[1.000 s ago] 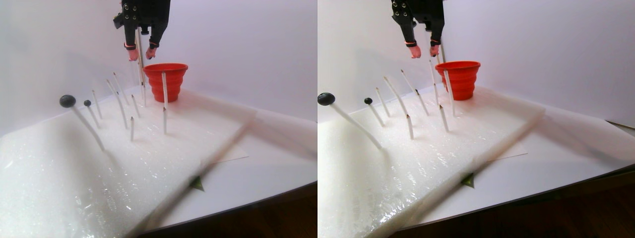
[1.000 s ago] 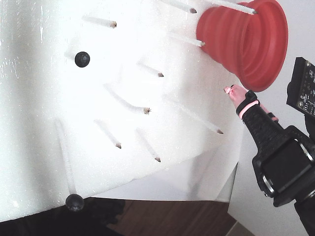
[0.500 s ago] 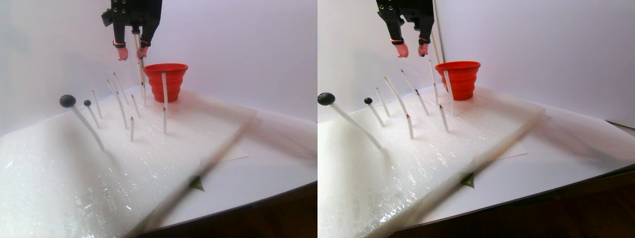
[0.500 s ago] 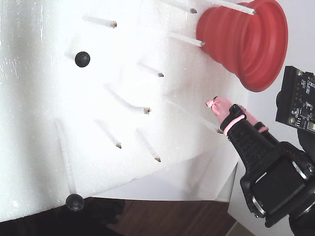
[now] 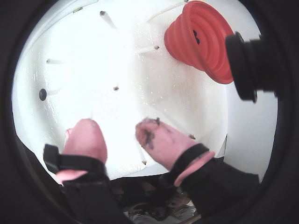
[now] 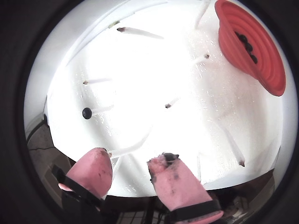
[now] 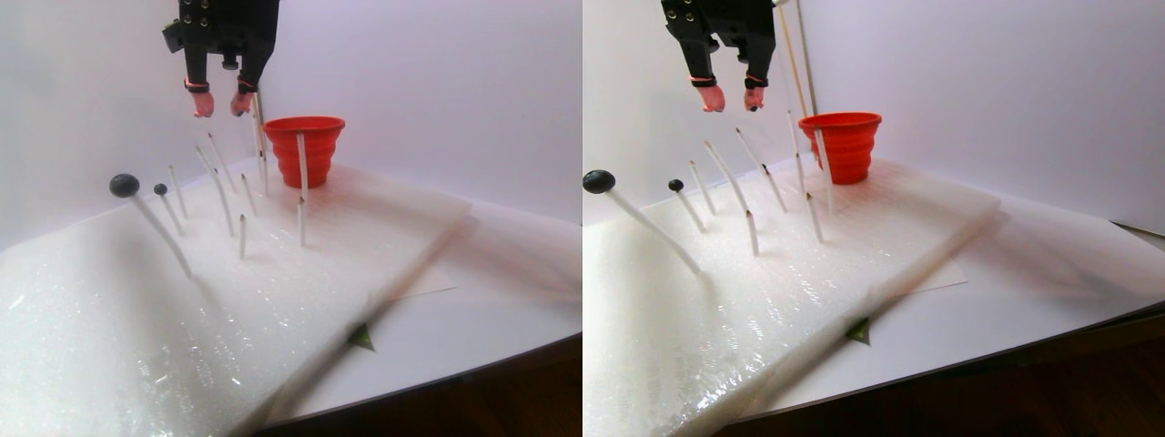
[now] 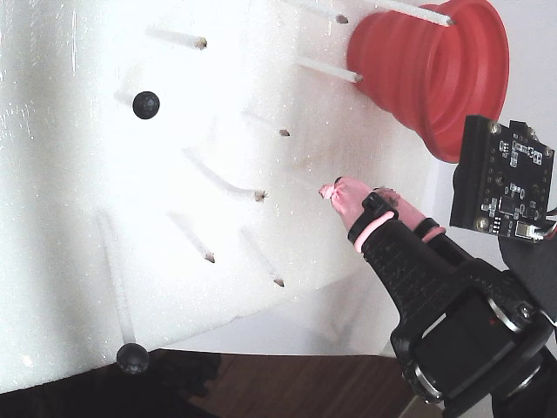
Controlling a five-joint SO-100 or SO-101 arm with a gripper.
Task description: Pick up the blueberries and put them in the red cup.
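Foam (image 8: pixel 78 261), white and glossy, carries scattered bare white sticks (image 8: pixel 202 252); in the fixed view two blueberries (image 8: pixel 146 104) remain, matte blue-black balls, one mid-sheet and one at the lower edge. Only a wrist view looks into the red cup (image 6: pixel 261 60) at the right, where several dark berries lie inside its ribbed, flared wall. The stereo pair shows the gripper (image 7: pixel 217 103) hanging above the sticks, left of the cup, its pink-tipped fingers (image 5: pixel 161 140) parted and holding nothing.
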